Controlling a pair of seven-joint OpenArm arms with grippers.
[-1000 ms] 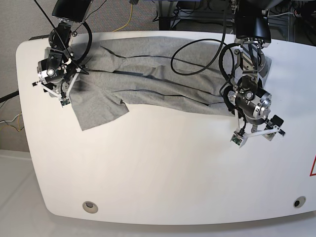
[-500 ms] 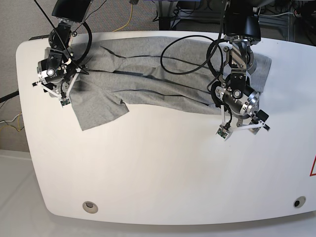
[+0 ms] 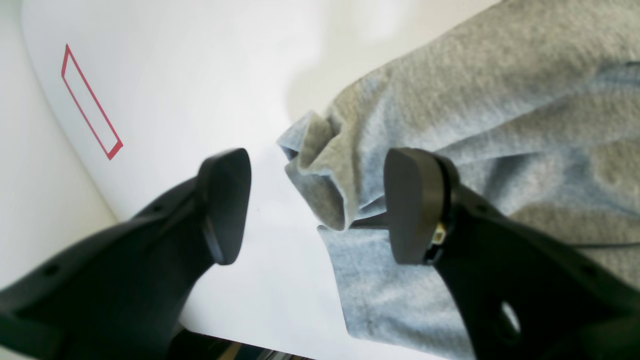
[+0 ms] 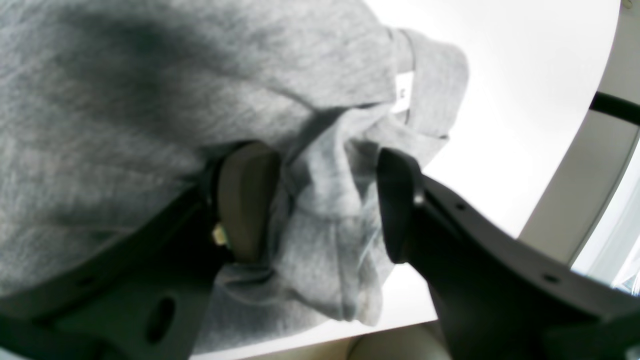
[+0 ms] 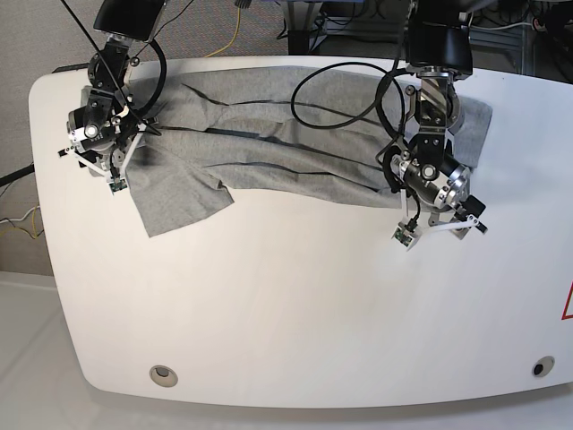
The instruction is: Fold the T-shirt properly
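The T-shirt (image 5: 269, 143) lies rumpled across the far part of the white table (image 5: 295, 313), one sleeve flap reaching toward the near side at the base view's left. The right gripper (image 4: 325, 205) stands partly apart with a bunched fold of the shirt between its fingers. The left gripper (image 3: 315, 205) is partly open at the shirt's crumpled edge, holding nothing, over bare tabletop near a red rectangle mark (image 3: 90, 102)

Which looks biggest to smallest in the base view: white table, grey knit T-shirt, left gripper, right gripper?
1. White table.
2. Grey knit T-shirt, spread across the far edge.
3. Left gripper and right gripper: look much alike, so I would not rank them.
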